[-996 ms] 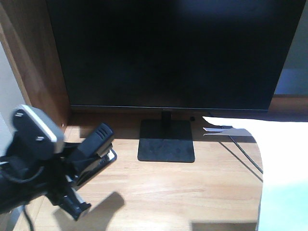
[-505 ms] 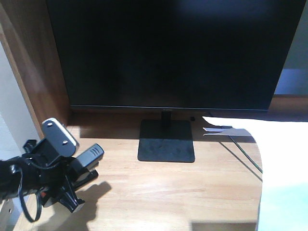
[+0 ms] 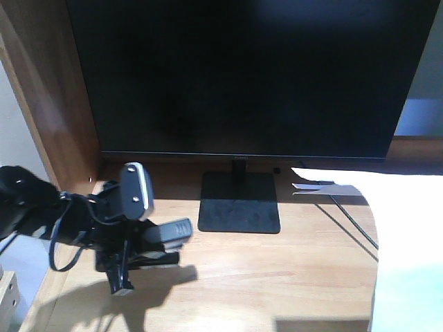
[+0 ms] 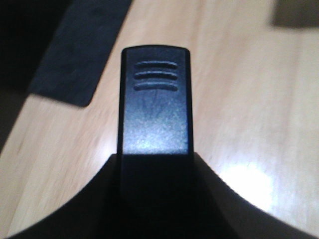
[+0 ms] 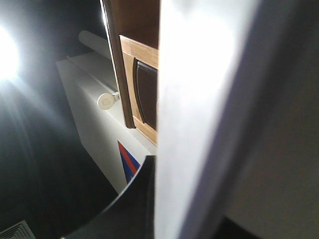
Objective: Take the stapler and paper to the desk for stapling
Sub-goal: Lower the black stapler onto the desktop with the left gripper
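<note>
Stapler (image 3: 169, 231) has swung rightward and now points toward monitor stand (image 3: 239, 205).

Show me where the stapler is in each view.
Front: the stapler is lower left, in the left gripper, over the desk.
Left wrist: centre, running up the frame.
Right wrist: absent; the paper fills the middle.
Shared landmark: monitor base, front centre, left-wrist upper left.

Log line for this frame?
left gripper: shut on stapler, over desk, left of monitor stand | paper: over desk's right side
</note>
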